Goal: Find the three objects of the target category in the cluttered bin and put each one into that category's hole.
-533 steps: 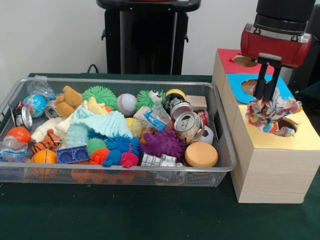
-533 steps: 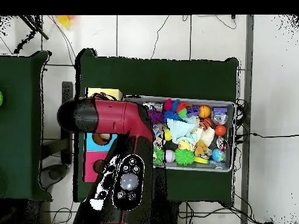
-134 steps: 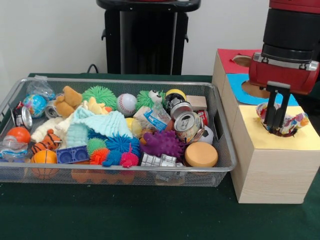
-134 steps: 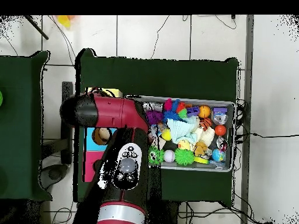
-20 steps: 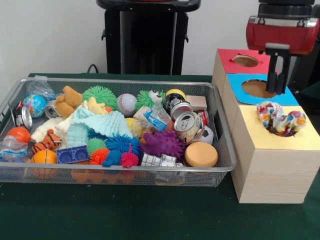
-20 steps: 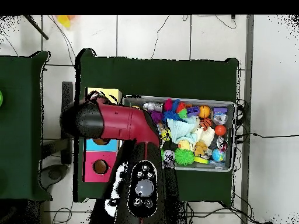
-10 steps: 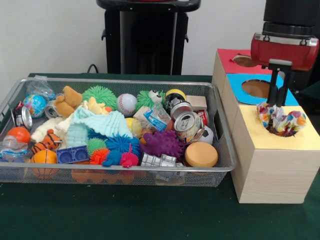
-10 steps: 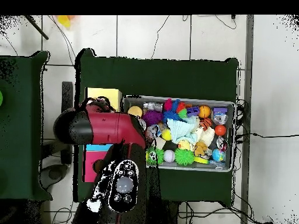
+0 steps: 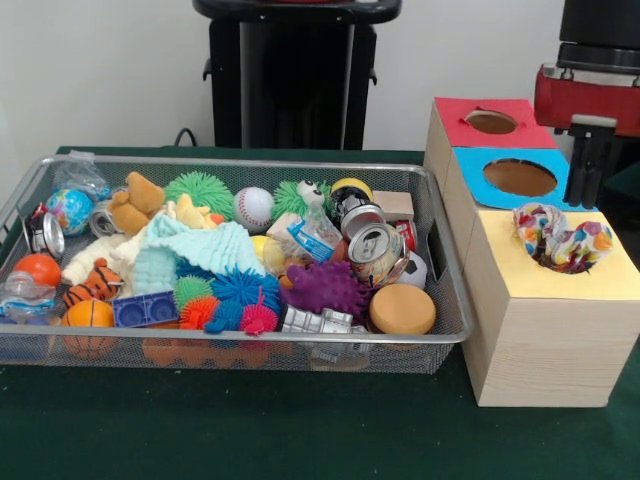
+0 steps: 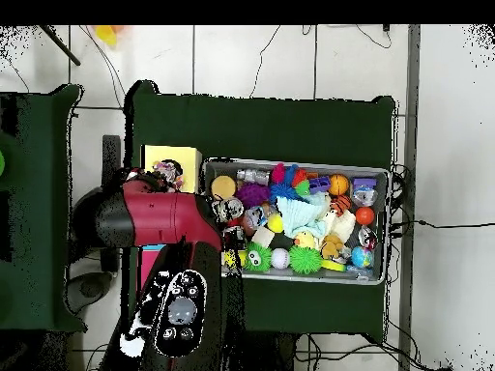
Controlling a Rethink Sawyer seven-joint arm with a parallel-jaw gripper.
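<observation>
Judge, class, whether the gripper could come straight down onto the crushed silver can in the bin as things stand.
Probably yes. The crushed can lies on top of the clutter beside the purple spiky ball, nothing covering it. The gripper hangs by the sorting box, outside the bin, so it must cross over first.

In the front view we see the wire bin (image 9: 440,330) on the table (image 9: 300,440), with the wooden box (image 9: 545,350) just beside it on the right. A crumpled cloth (image 9: 560,240) sits in the nearest of the box's three top holes, half sunk. The gripper (image 9: 590,185) hangs behind the cloth, to the right of the middle hole (image 9: 520,177).
</observation>
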